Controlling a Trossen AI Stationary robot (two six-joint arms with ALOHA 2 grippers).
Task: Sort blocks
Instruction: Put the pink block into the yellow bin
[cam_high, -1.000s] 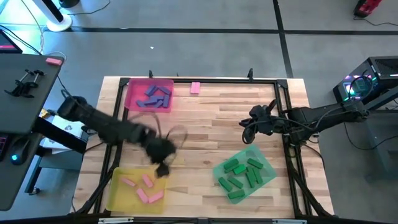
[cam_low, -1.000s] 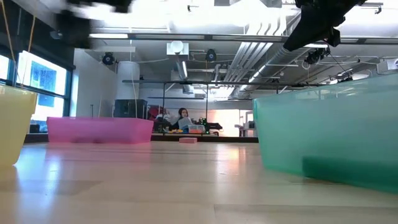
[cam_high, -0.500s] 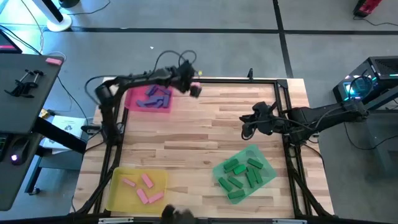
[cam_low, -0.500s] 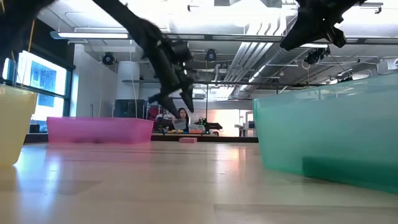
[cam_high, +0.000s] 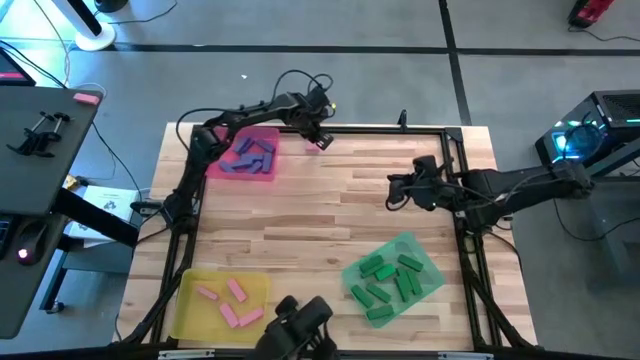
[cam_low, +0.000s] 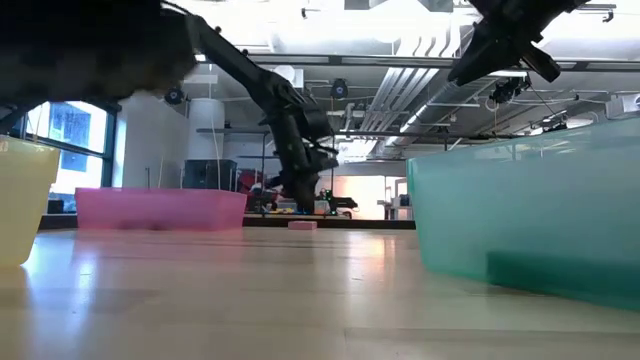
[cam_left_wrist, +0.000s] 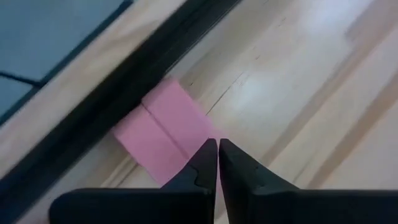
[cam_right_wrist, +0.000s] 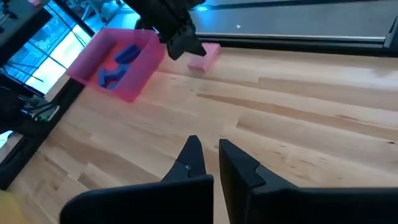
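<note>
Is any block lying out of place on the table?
Yes. Two pink blocks lie loose on the bare table by the far rail, outside every tray; the other pink blocks sit in the yellow tray. The left hand is above them, shut.

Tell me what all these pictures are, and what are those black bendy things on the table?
They are two robot arms sorting small blocks by colour. One picture looks down from above, one sits low on the table, and one camera rides on each wrist. The left gripper reaches the far edge, fingers shut, just over two loose pink blocks, not holding them. The right gripper waits shut, holding nothing. Purple blocks fill the pink tray, pink ones the yellow tray, green ones the green tray.
</note>
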